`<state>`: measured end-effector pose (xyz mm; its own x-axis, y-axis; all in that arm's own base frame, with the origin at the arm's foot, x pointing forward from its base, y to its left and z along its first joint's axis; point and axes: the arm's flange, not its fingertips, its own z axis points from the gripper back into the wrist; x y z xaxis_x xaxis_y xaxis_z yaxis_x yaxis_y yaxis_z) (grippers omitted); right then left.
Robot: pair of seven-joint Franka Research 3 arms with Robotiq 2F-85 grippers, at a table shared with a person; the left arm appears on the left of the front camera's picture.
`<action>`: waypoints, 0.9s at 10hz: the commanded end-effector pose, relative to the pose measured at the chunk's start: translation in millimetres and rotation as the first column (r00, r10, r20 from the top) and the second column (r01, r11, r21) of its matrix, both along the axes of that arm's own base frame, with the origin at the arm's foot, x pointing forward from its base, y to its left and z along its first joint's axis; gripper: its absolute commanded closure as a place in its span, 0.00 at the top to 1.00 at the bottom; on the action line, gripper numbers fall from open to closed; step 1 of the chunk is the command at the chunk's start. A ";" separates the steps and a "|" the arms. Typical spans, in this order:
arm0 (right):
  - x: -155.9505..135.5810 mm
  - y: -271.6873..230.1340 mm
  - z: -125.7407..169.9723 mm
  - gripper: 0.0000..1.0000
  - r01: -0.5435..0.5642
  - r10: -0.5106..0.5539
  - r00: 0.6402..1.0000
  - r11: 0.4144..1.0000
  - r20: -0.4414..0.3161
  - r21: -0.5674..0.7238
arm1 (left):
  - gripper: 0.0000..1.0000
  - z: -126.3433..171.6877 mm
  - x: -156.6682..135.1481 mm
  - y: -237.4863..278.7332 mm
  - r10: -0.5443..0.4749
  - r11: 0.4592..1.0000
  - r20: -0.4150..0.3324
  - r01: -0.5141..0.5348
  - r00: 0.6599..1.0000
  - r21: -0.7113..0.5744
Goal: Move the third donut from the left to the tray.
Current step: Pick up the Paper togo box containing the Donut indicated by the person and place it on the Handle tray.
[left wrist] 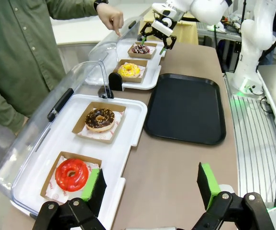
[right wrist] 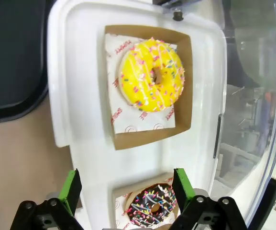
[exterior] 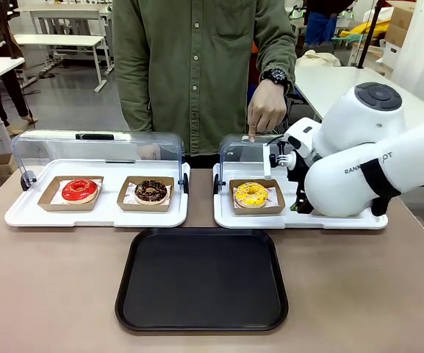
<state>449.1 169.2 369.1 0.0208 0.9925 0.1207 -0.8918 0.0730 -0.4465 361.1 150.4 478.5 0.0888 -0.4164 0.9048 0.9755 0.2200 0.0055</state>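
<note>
Yellow donut (exterior: pixel 251 194): is sitting on its cardboard square (exterior: pixel 274 208) inside the right-hand display case (exterior: pixel 344 220), whose clear lid (exterior: pixel 242 153) is standing raised.
Black tray (exterior: pixel 200 320): is lying on the table just in front of both cases, carrying nothing.
Right gripper (right wrist: pixel 127 187): is hovering over that same case with its jaws spread wide, gripping nothing. A sprinkled chocolate donut (right wrist: pixel 151 206) is lying under its fingers, and the yellow donut is lying just beyond them.
Left gripper (left wrist: pixel 152 179): is hanging open and empty by the end of the other case, near the red donut (left wrist: pixel 71 174).
Person's hand (exterior: pixel 267 110): is pointing one finger down onto the raised lid.
Progress: judging by this, the job is only beginning, with the grasp, the carry and the set-down all waiting to be done.
</note>
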 end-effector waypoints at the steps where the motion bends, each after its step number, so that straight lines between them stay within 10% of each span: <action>1: 19.5 15.2 -6.4 1.00 0.019 -0.018 1.000 1.000 -0.008 0.019 | 1.00 2.5 0.2 0.0 -0.009 1.000 0.026 0.009 1.000 -0.020; 9: 55.3 15.7 -45.4 1.00 0.009 -0.010 0.998 1.000 -0.057 -0.023 | 1.00 2.5 0.2 0.0 -0.009 1.000 0.026 0.009 1.000 -0.020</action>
